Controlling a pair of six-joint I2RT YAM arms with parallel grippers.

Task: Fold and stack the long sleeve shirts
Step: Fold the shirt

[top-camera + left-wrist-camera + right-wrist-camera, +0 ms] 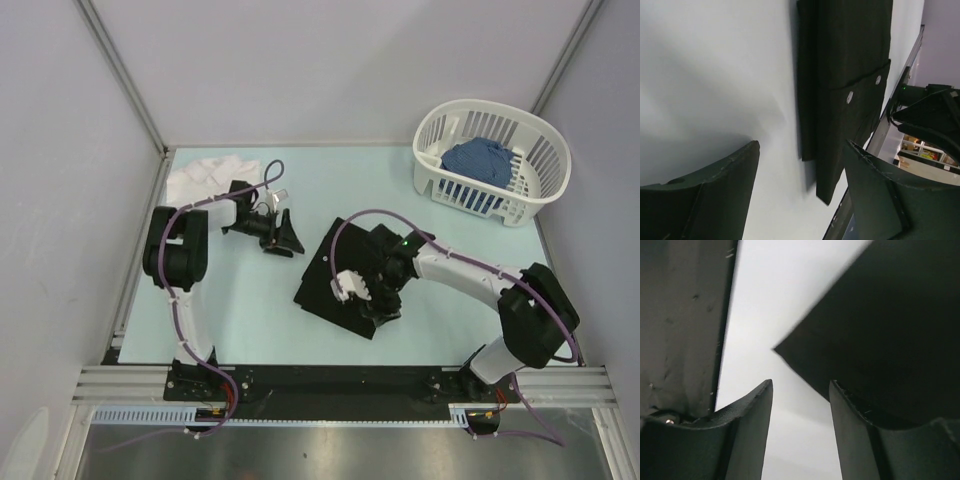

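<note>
A black long sleeve shirt (pixel 335 270) lies folded in a flat rectangle at the table's middle. In the left wrist view the black shirt (pixel 845 60) shows two small white buttons. A white long sleeve shirt (pixel 205 178) sits crumpled at the back left corner. My left gripper (pixel 284 243) hovers between the two shirts, left of the black one, open and empty (pixel 802 145). My right gripper (pixel 380 305) is over the black shirt's near right edge. In the right wrist view it is open (pixel 801 382), bare table shows between its fingers, and a corner of the black shirt (pixel 880 330) lies just beyond them.
A white slatted basket (pixel 540 195) stands at the back right with blue cloth (pixel 480 160) inside. Grey walls close the table at the back and both sides. A metal rail (pixel 340 382) runs along the near edge.
</note>
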